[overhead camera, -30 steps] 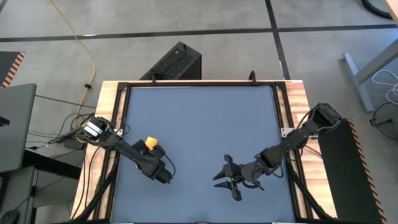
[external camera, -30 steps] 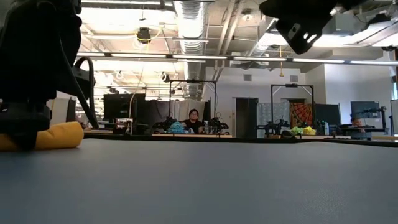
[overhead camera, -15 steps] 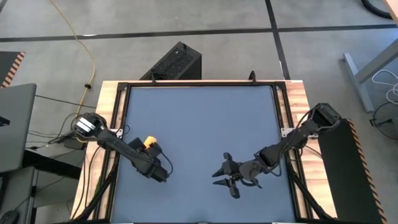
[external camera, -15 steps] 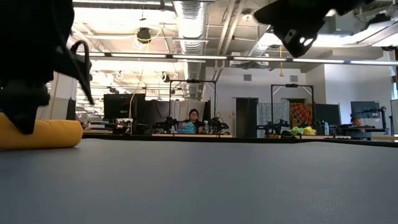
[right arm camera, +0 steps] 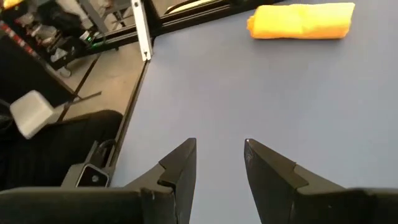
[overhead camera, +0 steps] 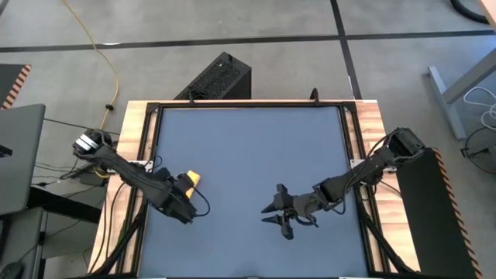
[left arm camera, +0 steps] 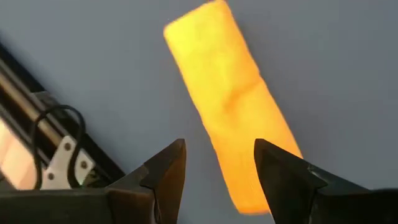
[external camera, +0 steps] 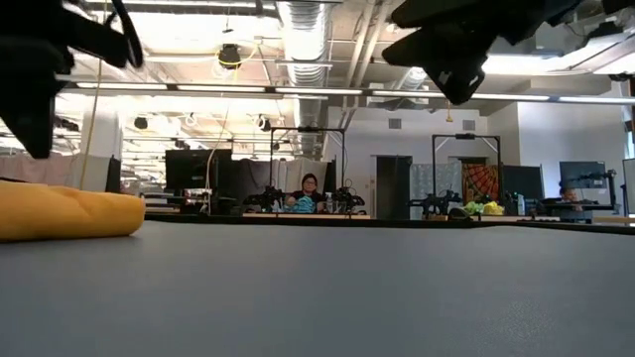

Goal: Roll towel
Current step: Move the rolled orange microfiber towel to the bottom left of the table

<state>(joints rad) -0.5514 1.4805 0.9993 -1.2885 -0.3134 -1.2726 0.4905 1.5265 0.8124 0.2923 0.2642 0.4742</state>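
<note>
**Towel is a soft roll at the left edge — handle it gently**

Left to right:

- Left tool (overhead camera: 188, 217): above the tabletop (overhead camera: 248, 155) near its left edge, just beside the towel. Its fingers (left arm camera: 165, 171) stand partly open with nothing between them — in the left wrist view the roll lies on the surface beyond the tips, not in contact.
- Towel (overhead camera: 188, 180): a short yellow-orange cylinder lying flat on the blue surface at the left side, close to the frame. The low view shows it resting on its own, slightly slumped. It looks rolled already, so I'd judge the task at or near its end.
- Right tool (overhead camera: 277, 218): hovering over the right-centre of the tabletop, well apart from the towel, fingers (right arm camera: 177, 171) partly spread and empty.

Handling, as a judgement:
- Light, soft and compressible; not fragile, and cloth on this mat shouldn't slide much.
- The risk is unrolling — the outer flap can spring loose if you nudge an end or drag it.
- If you must regrip, take it across the middle of the cylinder, pinching over the outer layer so the flap stays trapped. Avoid the ends; they'd telescope.
- I can't see the tag or where the free edge sits, so check that first.
</note>
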